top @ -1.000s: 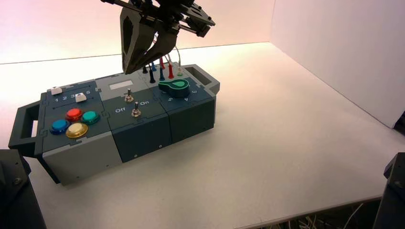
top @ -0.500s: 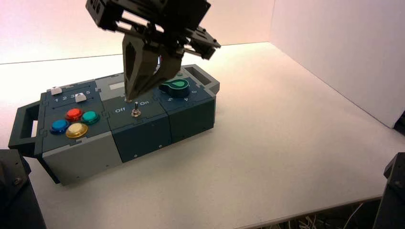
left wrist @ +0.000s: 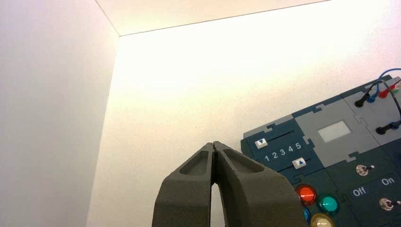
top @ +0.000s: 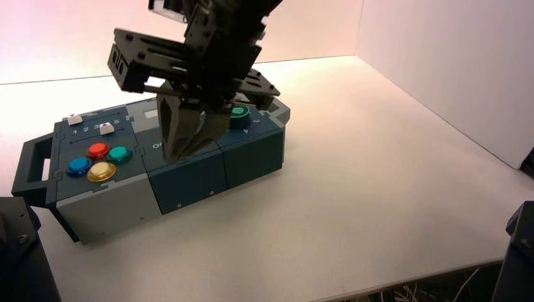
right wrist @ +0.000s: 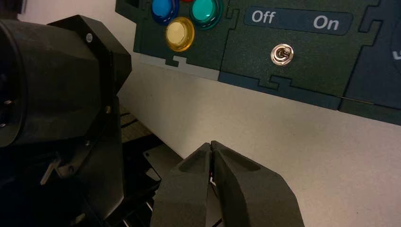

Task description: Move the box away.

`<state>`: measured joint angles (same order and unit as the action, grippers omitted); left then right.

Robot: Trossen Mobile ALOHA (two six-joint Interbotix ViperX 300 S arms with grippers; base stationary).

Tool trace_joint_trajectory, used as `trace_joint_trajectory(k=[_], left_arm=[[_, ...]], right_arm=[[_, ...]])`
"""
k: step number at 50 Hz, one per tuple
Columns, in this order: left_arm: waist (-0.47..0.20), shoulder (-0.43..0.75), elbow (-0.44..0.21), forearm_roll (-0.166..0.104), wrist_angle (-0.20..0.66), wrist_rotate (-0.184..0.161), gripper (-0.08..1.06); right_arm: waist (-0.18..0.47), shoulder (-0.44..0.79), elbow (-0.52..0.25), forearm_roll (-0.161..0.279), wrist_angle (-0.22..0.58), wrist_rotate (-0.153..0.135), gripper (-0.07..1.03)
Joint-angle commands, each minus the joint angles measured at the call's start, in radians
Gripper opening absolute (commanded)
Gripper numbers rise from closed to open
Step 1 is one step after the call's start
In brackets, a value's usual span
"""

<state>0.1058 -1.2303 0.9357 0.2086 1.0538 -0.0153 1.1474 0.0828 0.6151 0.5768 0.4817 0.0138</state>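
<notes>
The box (top: 189, 179) is long, dark teal and grey, and lies slanted on the white table with a handle (top: 28, 167) at its left end. On top are coloured round buttons (top: 101, 162) and a green dial (top: 239, 113). My right gripper (top: 179, 153) hangs shut and empty in the air; in the high view it covers the toggle switches and the box's front edge. In the right wrist view the gripper (right wrist: 211, 143) is over bare table in front of the box (right wrist: 302, 61). My left gripper (left wrist: 214, 144) is shut and empty, to the left of the box (left wrist: 331, 156).
A white wall (top: 453, 63) stands to the right of the table. The table's front edge (top: 390, 283) runs close to the arm bases (top: 19, 251). The left arm's dark body (right wrist: 56, 85) fills the left side of the right wrist view.
My right arm has swung from above the wires at the box's far end down and toward the near side, and now covers the toggles. The box has not moved.
</notes>
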Motion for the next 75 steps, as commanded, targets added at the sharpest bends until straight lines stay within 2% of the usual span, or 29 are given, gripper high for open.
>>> trace_joint_trajectory(k=[1, 17, 39, 75], left_arm=[[-0.006, 0.017, -0.014, 0.0, -0.009, -0.002, -0.04], [-0.006, 0.017, -0.014, -0.003, -0.009, -0.003, -0.04], [-0.006, 0.015, -0.014, -0.005, -0.008, -0.003, -0.04], [-0.006, 0.012, -0.014, -0.003, -0.003, -0.003, -0.04]], right_arm=[[0.006, 0.0, -0.028, 0.008, -0.008, 0.002, -0.02], [0.006, 0.081, -0.044, 0.035, -0.025, -0.002, -0.02], [0.006, 0.167, -0.124, 0.035, -0.012, -0.006, -0.02], [0.006, 0.229, -0.167, 0.037, -0.011, -0.006, -0.02]])
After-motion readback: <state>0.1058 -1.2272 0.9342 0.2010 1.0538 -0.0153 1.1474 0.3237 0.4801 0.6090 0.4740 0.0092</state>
